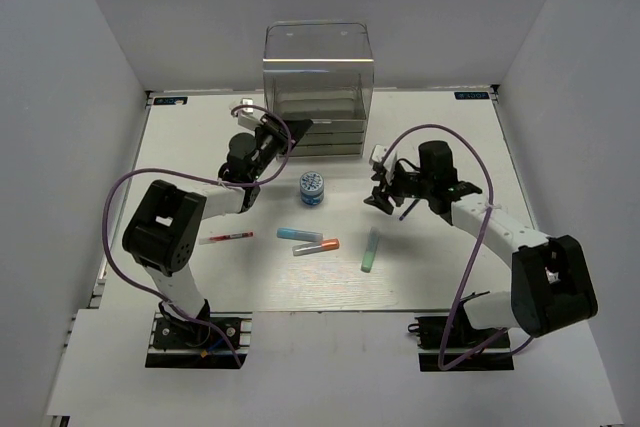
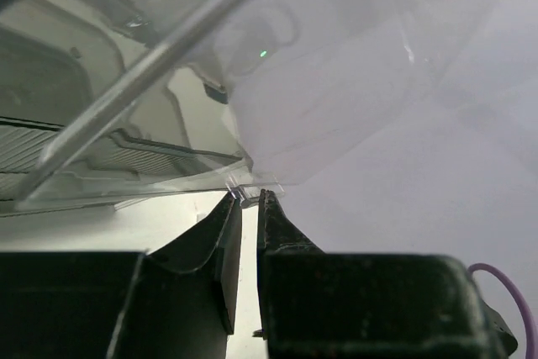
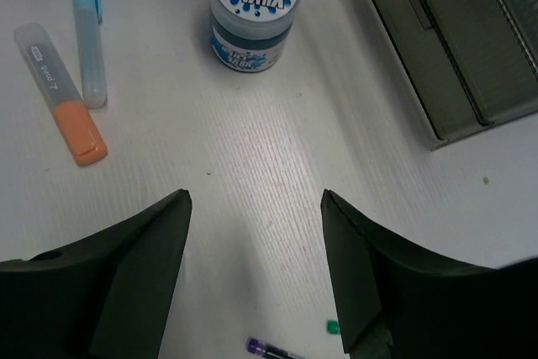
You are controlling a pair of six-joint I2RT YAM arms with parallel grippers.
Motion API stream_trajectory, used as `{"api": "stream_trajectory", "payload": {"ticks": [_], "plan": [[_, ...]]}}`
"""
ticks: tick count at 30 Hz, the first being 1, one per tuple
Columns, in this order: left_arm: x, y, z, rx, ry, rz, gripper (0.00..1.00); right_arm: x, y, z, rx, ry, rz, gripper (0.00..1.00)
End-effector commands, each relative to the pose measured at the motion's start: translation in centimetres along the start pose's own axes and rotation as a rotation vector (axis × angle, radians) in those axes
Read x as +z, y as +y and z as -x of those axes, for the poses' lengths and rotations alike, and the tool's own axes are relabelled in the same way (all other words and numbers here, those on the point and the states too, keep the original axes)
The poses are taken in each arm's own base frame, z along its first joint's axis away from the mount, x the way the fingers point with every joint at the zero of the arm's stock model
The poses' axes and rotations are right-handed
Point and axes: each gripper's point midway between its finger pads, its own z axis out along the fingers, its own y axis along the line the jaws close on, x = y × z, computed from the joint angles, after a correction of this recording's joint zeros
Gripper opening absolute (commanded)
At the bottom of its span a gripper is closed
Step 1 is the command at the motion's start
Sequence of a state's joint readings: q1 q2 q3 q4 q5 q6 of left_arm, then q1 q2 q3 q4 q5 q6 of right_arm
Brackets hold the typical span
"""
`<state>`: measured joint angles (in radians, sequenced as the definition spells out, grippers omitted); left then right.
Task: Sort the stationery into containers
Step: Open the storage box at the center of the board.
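Observation:
The clear smoky drawer unit (image 1: 318, 87) stands at the back of the table, its tall box on top. My left gripper (image 1: 283, 133) is at the middle of the unit's front, at the top box's lower edge. In the left wrist view that gripper (image 2: 250, 197) is shut on a small clear tab of the top box's lid. My right gripper (image 1: 386, 198) hovers open above the table with nothing between its fingers; a purple pen (image 3: 269, 348) shows just below it. On the table lie the blue-and-white tub (image 1: 312, 188), red pen (image 1: 228, 238), light-blue marker (image 1: 299, 235), grey orange-tipped marker (image 1: 316, 246) and pale-green marker (image 1: 371, 250).
The right wrist view shows the tub (image 3: 252, 10), light-blue marker (image 3: 88, 35) and orange-tipped marker (image 3: 60, 81) ahead of the open fingers, with the drawer unit's base (image 3: 454, 39) at upper right. White walls close in the table on three sides.

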<state>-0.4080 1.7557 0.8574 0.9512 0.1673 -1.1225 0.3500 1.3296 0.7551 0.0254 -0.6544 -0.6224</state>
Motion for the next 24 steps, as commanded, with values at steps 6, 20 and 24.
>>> {"api": "stream_trajectory", "payload": {"ticks": [6,20,24], "plan": [[-1.2,-6.5,3.1,0.092,-0.123,-0.219,0.37,2.9,-1.1,3.2,-0.192,-0.078,0.012,0.88],[-3.0,-7.8,3.7,0.093,-0.181,-0.292,0.50,10.2,-0.4,5.9,-0.333,-0.191,0.130,0.90],[-3.2,-8.5,4.1,0.109,-0.199,-0.324,0.50,12.2,-1.0,6.3,-0.352,-0.191,0.125,0.90]]}}
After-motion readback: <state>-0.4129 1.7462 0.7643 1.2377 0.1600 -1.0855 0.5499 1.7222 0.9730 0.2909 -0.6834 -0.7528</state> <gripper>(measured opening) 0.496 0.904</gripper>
